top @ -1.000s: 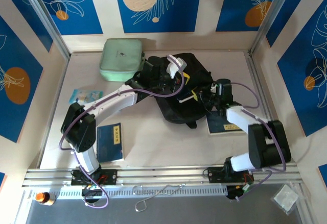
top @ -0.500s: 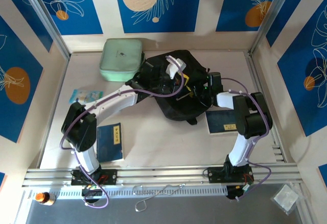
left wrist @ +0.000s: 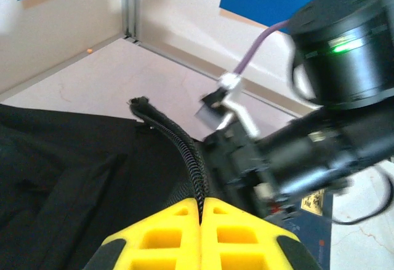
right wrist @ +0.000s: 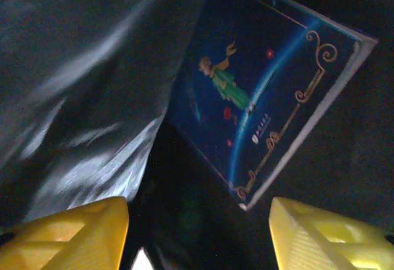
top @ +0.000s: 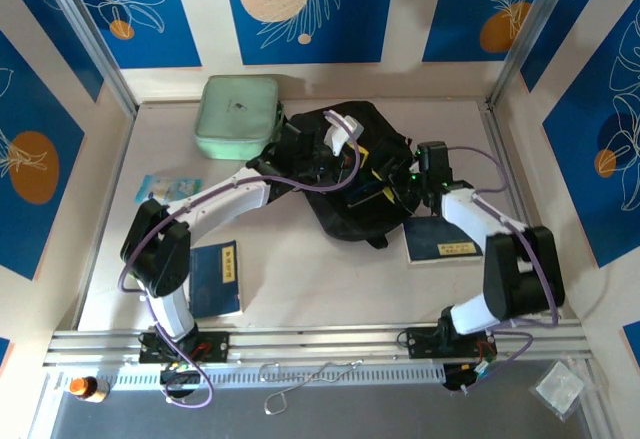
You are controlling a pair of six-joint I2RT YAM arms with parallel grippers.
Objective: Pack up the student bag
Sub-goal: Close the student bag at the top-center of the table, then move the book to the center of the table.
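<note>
Black bag (top: 352, 177) lies at the middle back of the table (top: 300, 269) in the top view, a mint case (top: 238, 116) touching its left corner. The left gripper (top: 358, 154) sits over the bag's top and the right gripper (top: 385, 187) reaches into it from the right. One blue book (top: 215, 279) lies by the left arm's base, a second book (top: 440, 239) just right of the bag. In the left wrist view the left gripper (left wrist: 200, 233) has its yellow fingers (left wrist: 166, 236) pressed together on the bag's (left wrist: 74, 178) corded zip edge (left wrist: 181, 150), holding it up. In the right wrist view the right gripper (right wrist: 197, 239) stands wide apart with nothing between its fingers (right wrist: 61, 233), inside the bag's dark lining (right wrist: 80, 67); a third book (right wrist: 258, 116), blue with a small green figure, lies in there beyond the fingertips.
</note>
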